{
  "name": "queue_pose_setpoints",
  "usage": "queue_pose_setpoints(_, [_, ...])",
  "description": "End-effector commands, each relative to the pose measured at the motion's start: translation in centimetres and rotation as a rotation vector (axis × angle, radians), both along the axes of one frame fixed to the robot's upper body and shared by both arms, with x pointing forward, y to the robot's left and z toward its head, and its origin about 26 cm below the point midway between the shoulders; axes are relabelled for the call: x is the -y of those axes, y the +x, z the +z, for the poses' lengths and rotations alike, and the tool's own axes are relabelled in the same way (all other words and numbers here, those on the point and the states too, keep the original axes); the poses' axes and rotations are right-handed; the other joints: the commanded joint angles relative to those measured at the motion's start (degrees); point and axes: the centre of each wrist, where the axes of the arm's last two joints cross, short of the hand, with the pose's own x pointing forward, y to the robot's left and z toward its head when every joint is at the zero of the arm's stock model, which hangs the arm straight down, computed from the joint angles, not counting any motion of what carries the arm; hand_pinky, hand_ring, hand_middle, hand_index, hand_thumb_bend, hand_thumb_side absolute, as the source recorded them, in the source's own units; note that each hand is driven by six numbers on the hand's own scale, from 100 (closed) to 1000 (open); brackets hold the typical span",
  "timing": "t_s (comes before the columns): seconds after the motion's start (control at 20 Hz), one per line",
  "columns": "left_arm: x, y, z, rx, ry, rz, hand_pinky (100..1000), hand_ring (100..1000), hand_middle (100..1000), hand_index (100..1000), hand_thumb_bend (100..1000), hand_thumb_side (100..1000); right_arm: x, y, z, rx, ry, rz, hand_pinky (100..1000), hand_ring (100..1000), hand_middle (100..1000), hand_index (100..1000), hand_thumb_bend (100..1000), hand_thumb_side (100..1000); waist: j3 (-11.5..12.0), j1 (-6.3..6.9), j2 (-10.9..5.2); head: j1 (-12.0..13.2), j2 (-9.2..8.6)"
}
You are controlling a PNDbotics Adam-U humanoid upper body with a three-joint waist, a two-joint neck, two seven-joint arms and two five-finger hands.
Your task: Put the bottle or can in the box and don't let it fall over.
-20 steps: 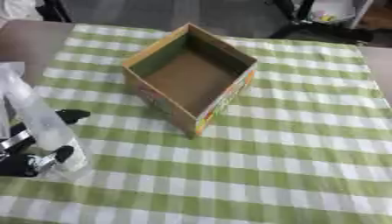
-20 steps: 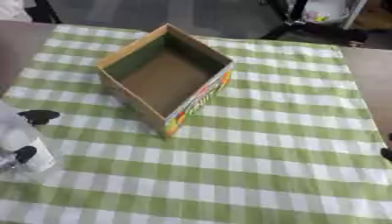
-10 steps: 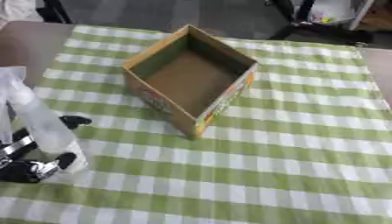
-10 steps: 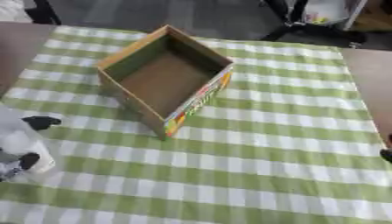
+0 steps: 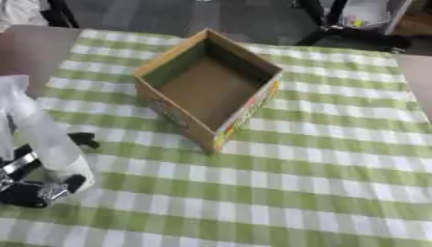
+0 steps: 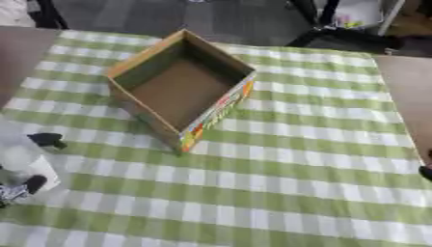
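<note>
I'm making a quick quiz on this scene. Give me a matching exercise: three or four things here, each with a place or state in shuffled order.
Things:
1. bottle
2. box
3. left hand
4. tablecloth

States:
a. green and white checks
b. open-topped, nothing inside
c. clear, upright, left edge of the table
d. black, fingers spread on either side of the bottle's base

Pairs: 1-c, 2-b, 3-d, 4-a
</note>
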Motion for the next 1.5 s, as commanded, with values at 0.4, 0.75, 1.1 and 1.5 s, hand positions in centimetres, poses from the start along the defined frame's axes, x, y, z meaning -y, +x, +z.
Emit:
queue_pose_setpoints(0.4, [-0.6, 0.1, 0.2, 0.001, 0.144, -0.212, 1000, 1000, 607, 625, 100, 330, 0.2, 0.0, 0.9, 0.016, -0.017, 0.001, 956, 1000, 1000, 1000, 100, 595, -0.2, 0.2, -0.28, -0.1, -0.37])
queue_pose_setpoints(0.75, [-0.5, 0.2, 0.6, 0.001, 0.077, -0.201, 1000, 1000, 505, 503, 100, 445, 0.1, 0.0, 0.8, 0.017, -0.015, 0.002, 956, 1000, 1000, 1000, 100, 594, -0.1, 0.01, -0.15, -0.2, -0.52])
queue_pose_setpoints(1.1, [-0.2, 0.5, 1.6, 0.005, -0.001, -0.198, 1000, 1000, 450, 405, 100, 486, 0.1, 0.0, 0.8, 0.017, -0.016, 0.003, 957, 1000, 1000, 1000, 100, 595, -0.1, -0.05, -0.13, -0.3, -0.59])
queue_pose_setpoints(1.5, [0.8, 1.3, 4.2, 0.028, -0.087, -0.226, 1000, 1000, 394, 287, 100, 507, 0.1, -0.1, 0.7, 0.014, -0.018, 0.003, 958, 1000, 1000, 1000, 100, 593, -0.2, 0.01, -0.36, -0.9, -0.32])
